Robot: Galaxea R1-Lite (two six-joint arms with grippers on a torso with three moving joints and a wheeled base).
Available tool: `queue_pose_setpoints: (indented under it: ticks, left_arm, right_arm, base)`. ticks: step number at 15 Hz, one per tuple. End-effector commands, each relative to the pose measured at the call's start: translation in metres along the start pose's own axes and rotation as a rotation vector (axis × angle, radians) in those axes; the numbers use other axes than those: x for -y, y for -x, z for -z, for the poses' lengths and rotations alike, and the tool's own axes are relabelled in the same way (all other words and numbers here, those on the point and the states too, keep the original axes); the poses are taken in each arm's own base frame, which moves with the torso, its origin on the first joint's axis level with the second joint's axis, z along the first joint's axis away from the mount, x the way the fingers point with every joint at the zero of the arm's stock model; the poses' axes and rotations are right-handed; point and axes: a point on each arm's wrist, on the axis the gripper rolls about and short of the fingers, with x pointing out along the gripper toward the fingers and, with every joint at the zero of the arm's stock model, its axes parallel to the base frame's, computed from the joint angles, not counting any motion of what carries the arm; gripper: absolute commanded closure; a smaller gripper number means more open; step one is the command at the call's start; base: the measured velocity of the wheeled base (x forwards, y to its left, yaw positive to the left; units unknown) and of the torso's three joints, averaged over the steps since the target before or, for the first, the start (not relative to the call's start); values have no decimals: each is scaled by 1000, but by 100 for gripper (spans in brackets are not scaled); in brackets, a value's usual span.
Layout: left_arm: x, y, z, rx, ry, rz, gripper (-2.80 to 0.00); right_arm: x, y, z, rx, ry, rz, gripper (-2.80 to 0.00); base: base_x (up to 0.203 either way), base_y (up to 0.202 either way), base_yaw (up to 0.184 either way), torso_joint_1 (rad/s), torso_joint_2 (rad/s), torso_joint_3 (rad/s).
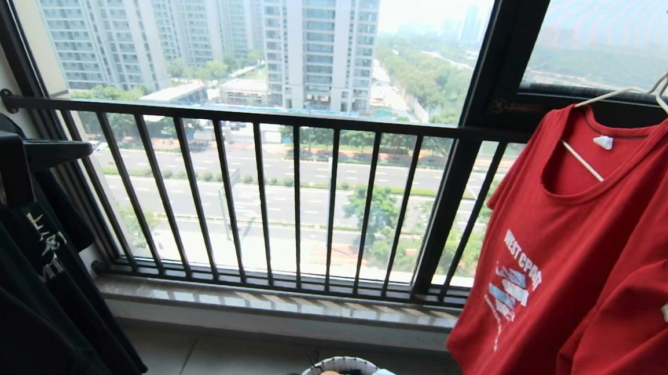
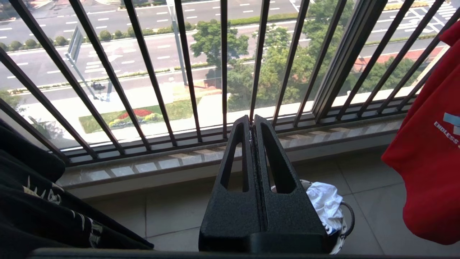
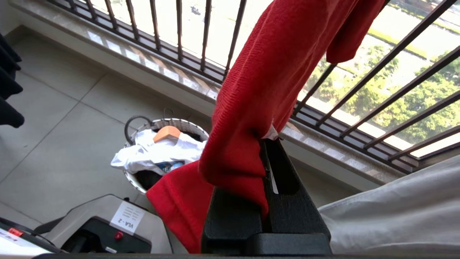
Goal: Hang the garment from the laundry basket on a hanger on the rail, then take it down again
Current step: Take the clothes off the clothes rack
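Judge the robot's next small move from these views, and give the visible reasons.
Probably a gentle downward pull: the right gripper is shut on a fold of the red T-shirt, which hangs on the wire hanger. The left gripper is shut, empty.

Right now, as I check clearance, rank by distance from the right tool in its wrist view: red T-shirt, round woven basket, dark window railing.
1. Red short-sleeved T-shirt: pinched in the right tool.
2. Round woven laundry basket: on the floor below, holding white cloth.
3. Dark window railing with vertical bars: beyond the shirt.
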Motion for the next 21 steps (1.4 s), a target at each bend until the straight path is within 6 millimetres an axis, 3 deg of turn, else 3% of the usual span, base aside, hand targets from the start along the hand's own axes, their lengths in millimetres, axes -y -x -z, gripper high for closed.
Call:
queue_pose_setpoints:
  ticks: [1, 14, 19, 20, 21]
  left_arm:
    - [0, 1, 0, 1, -1, 2, 0]
    - [2, 8, -3, 26, -5, 1, 0]
    - [2, 8, -4, 30, -5, 5, 0]
    - [2, 8, -5, 31, -7, 5, 0]
    - [2, 8, -5, 32, -7, 5, 0]
  right_arm:
    - [-1, 7, 5, 14, 3, 4, 0]
    - [-10, 25, 51, -62, 3, 11, 0]
    - [-11, 26, 55, -59, 7, 13, 0]
    - [-11, 27, 55, -53, 12, 15, -280]
    - [-11, 29, 54, -42, 16, 16, -280]
  base:
    - [0, 0, 0, 0, 0, 0]
    - [0, 0, 0, 0, 0, 0]
    - [0, 0, 0, 0, 0, 0]
    - [0, 0, 0, 0, 0, 0]
    - [0, 0, 0, 0, 0, 0]
